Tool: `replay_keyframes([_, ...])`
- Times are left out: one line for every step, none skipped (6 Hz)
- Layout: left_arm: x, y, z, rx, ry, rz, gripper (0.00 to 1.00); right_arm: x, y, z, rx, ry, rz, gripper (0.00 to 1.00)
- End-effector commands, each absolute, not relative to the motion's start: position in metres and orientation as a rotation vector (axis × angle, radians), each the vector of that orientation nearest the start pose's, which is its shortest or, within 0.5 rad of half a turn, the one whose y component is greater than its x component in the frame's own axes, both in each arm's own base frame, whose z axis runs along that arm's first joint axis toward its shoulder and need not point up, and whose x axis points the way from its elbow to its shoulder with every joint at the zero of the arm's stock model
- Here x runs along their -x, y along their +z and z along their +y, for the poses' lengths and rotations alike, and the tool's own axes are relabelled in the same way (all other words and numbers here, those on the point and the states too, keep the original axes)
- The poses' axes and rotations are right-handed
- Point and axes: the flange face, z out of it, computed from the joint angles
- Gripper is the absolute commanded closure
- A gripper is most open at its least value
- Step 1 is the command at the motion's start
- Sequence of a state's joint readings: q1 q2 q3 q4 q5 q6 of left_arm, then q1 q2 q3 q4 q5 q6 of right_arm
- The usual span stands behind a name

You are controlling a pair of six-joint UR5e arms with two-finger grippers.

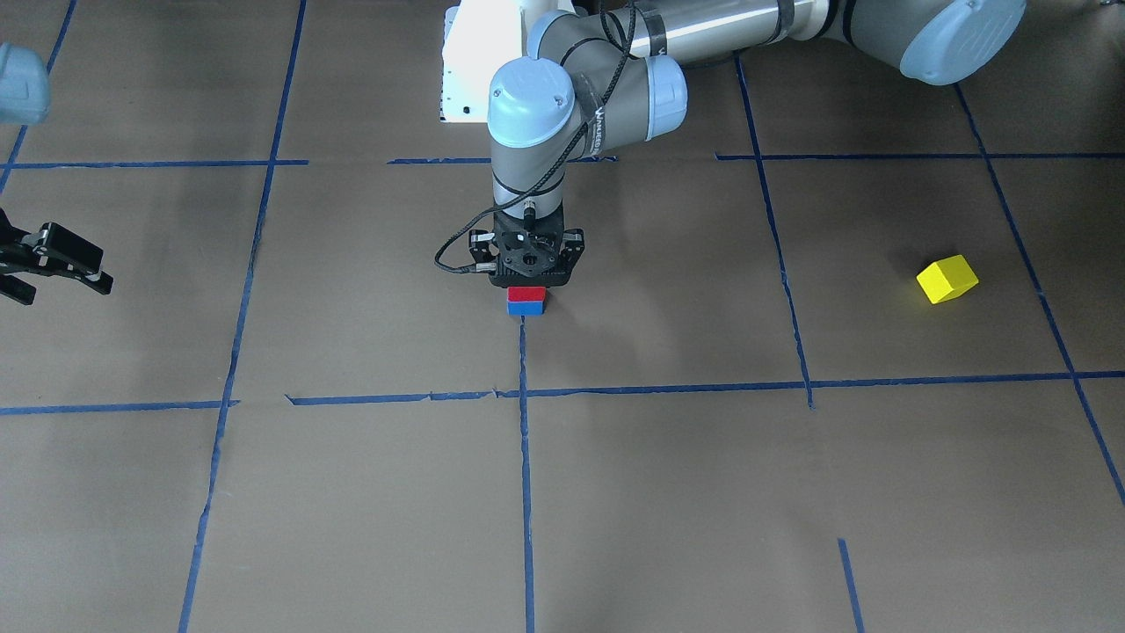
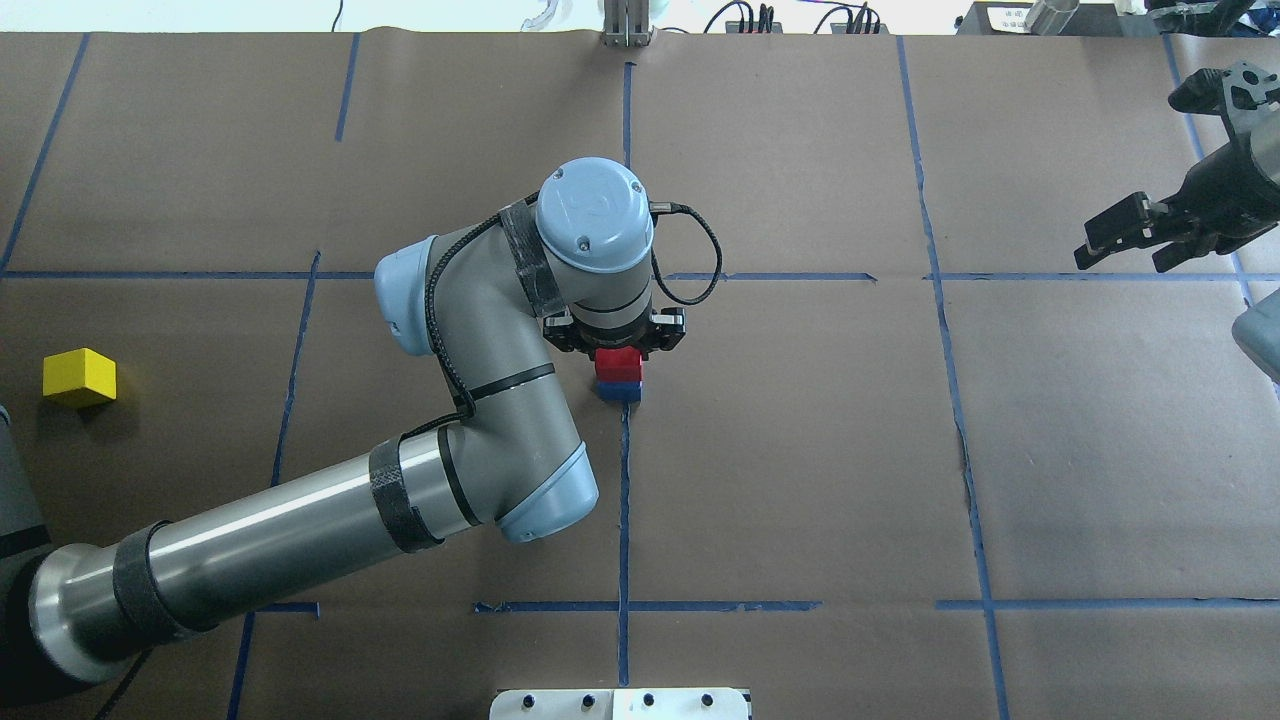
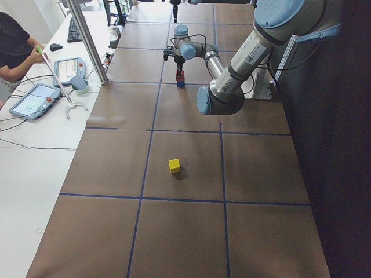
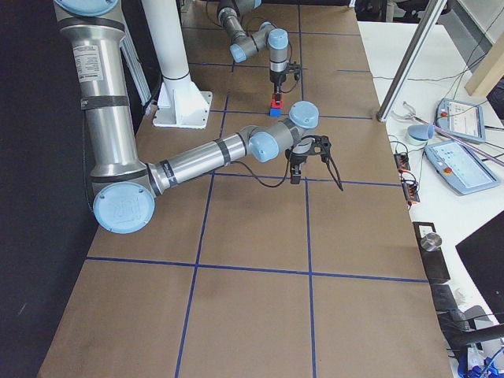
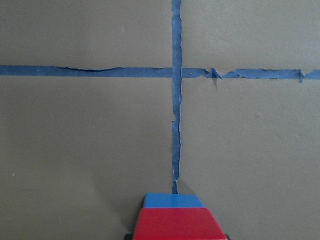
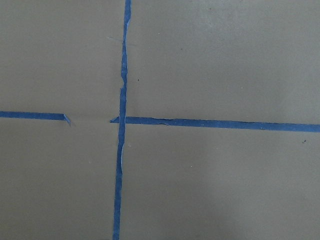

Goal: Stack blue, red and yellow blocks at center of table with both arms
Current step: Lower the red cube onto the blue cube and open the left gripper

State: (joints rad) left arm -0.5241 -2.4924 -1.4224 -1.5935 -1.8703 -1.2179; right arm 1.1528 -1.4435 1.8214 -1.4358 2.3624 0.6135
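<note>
A red block [image 1: 526, 295] sits on a blue block [image 1: 526, 309] at the table's centre, on a blue tape line. My left gripper [image 1: 527, 287] points straight down over this stack and is shut on the red block [image 5: 177, 223]; the blue block [image 5: 173, 200] shows just beyond it. A yellow block [image 2: 79, 377] lies alone on the robot's far left, at the right in the front view [image 1: 947, 280]. My right gripper [image 2: 1120, 258] is open and empty, held above the table at the far right.
Blue tape lines [image 1: 525, 457] divide the brown paper table top into squares. The white robot base [image 2: 620, 703] stands at the robot-side edge. An operator with tablets [image 3: 35, 98] sits at a side table beyond the far edge.
</note>
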Motion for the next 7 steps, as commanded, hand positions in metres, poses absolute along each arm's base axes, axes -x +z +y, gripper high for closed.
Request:
replay_keyframes([-0.607,0.141,-0.465,-0.083,-0.038,0.832,0.95,0.162,0.452,-0.519,-0.040,-0.022,-0.911,0.00])
replay_keyframes([-0.611,0.142,-0.460,-0.085,-0.033,0.829,0.93,0.163,0.453,-0.519,-0.037,-0.019,-0.910,0.00])
replay_keyframes([-0.611,0.143,-0.460,-0.084,-0.033,0.828,0.85,0.163,0.453,-0.519,-0.037,-0.019,-0.909,0.00])
replay_keyframes([-0.611,0.145,-0.460,-0.084,-0.034,0.826,0.42,0.163,0.452,-0.519,-0.038,-0.020,-0.910,0.00])
replay_keyframes([-0.610,0.144,-0.460,-0.087,-0.035,0.826,0.16,0.163,0.452,-0.519,-0.038,-0.020,-0.910,0.00])
replay_keyframes([-0.610,0.144,-0.462,-0.110,-0.043,0.819,0.00,0.163,0.452,-0.519,-0.038,-0.020,-0.910,0.00])
replay_keyframes([-0.603,0.130,-0.458,-0.125,-0.043,0.845,0.00,0.162,0.452,-0.519,-0.039,-0.020,-0.911,0.00])
